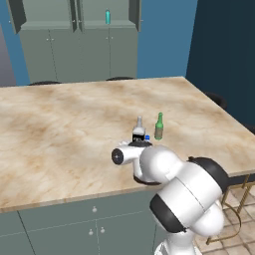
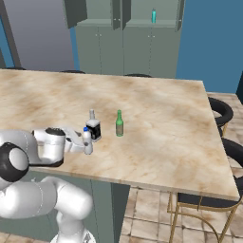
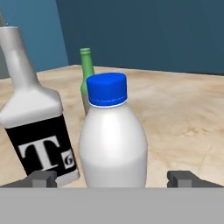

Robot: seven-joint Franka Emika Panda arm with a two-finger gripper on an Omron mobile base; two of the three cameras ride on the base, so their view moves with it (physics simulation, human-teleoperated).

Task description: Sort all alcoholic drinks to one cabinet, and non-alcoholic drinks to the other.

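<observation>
My gripper (image 3: 113, 178) is open, and its two fingertips (image 3: 42, 178) stand on either side of the white blue-capped bottle (image 3: 113, 144), a non-alcoholic drink, without pressing on it. In the right base view that bottle (image 2: 87, 141) stands upright near the counter's front edge, right in front of the hand. Just beyond it are the alcoholic drinks: the square black-labelled "T" bottle (image 3: 37, 131) (image 2: 93, 127) (image 1: 138, 132) and the slim green glass bottle (image 3: 86, 70) (image 2: 119, 124) (image 1: 159, 127). The teal bottle (image 1: 107, 17) (image 2: 154, 16) stands in the far wall cabinet.
The marble island counter (image 1: 60, 129) (image 2: 166, 128) stretches wide around the bottles. Grey-green wall cabinets (image 1: 74, 45) stand behind it with upper doors open. Black stools (image 2: 220, 111) line the counter's right side.
</observation>
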